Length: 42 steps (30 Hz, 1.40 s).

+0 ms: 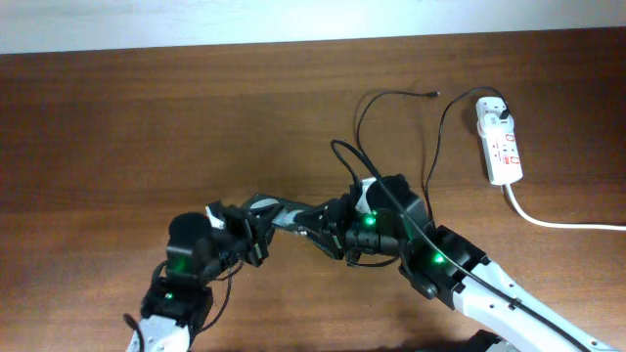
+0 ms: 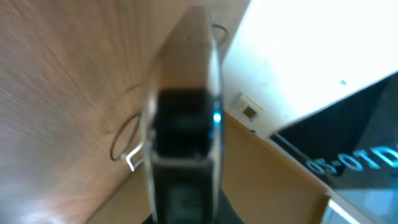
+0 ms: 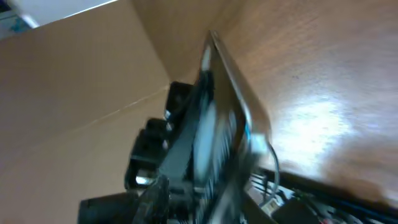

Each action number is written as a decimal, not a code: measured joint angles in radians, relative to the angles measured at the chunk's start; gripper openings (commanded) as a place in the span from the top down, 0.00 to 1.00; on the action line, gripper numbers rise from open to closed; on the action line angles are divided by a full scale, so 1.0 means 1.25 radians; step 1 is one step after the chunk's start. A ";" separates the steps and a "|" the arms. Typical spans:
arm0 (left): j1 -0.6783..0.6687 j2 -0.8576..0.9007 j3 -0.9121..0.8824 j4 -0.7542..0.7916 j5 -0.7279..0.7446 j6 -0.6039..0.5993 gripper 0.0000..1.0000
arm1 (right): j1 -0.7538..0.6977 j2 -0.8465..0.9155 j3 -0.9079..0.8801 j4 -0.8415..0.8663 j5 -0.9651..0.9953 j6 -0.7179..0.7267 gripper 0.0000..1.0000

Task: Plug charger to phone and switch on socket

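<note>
The phone point(image 1: 281, 213) is pinched between the left fingers point(image 1: 252, 235) and right fingers point(image 1: 315, 233) above the near middle of the surface point(image 1: 117, 127), well apart from the socket point(image 1: 502, 147) and looped charger point(image 1: 421, 93) by the far right edge.

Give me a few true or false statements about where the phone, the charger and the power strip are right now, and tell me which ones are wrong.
1. The phone lies flat beside the power strip. False: the phone is held up between the left end effector and right end effector, far from the power strip.
2. The charger's white plug head sits in the power strip. True.
3. The connector tip is in the phone. False: the connector tip lies loose on the table.
4. The thick white cord runs off to the picture's right. True.
</note>
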 measured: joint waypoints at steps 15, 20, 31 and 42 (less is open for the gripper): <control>0.029 0.329 0.199 0.068 -0.025 0.191 1.00 | 0.002 0.000 0.006 -0.373 0.268 -0.002 0.19; 0.032 0.331 0.231 -0.089 -0.025 0.331 1.00 | 0.004 -0.001 0.008 -0.545 0.442 -0.009 0.11; 0.032 0.331 0.232 -0.353 0.026 0.512 1.00 | -0.066 0.001 0.192 -0.600 0.564 -0.276 0.12; 0.032 0.332 0.232 -0.378 0.029 0.546 1.00 | -0.302 0.408 0.652 -0.776 0.571 -0.459 0.12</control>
